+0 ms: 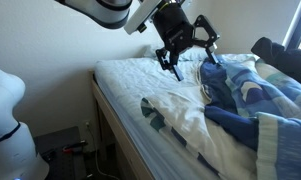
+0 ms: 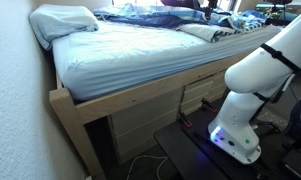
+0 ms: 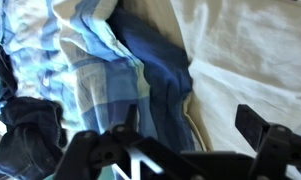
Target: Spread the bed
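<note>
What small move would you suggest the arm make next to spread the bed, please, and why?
Probably lower the open gripper onto the bunched blanket to grasp an edge. It hovers above the bed holding nothing. The wrist view shows crumpled blue folds directly below, next to bare white sheet that the blanket should cover.

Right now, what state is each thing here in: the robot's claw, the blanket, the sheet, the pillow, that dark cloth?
Gripper: open, empty, hovering over the bed.
Blanket: crumpled in a heap, not spread out.
Sheet: laid over the mattress, lightly wrinkled.
Pillow: lying uncovered at a corner of the bed.
Black cloth: bunched up against the blanket.
</note>
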Motion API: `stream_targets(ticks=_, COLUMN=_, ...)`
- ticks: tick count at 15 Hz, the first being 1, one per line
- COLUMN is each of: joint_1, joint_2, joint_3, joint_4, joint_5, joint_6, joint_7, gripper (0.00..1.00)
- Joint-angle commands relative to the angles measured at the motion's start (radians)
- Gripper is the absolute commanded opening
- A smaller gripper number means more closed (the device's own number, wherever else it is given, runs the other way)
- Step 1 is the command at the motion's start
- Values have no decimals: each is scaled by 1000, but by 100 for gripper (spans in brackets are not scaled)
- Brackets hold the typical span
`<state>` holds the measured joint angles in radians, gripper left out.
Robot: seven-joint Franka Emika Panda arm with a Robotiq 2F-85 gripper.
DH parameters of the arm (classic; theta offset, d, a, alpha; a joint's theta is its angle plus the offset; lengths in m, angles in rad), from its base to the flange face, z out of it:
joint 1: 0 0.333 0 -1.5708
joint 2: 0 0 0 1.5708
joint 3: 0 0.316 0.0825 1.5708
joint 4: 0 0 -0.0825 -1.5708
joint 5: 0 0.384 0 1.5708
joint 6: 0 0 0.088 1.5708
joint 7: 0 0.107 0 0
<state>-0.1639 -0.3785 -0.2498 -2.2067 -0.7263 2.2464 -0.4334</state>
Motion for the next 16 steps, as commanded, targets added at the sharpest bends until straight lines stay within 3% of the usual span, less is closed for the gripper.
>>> stream_targets(ticks=1, joint_1=-48, joint_2=95, joint_3=-5, joint_4=78, joint_5=-59, joint_6=27, joint_7=66, gripper=100)
stream_targets(ticks=11, joint_1=-115, joint_2=260, joint_3=-55, joint_4=220, joint_5=-126, joint_6=21, joint_7=98, gripper=100)
stream_targets(ticks=16, joint_1=-127, joint_2=272, joint_3=-65, joint_4=217, joint_5=-123, joint_6=-6, joint_7=79, gripper=100)
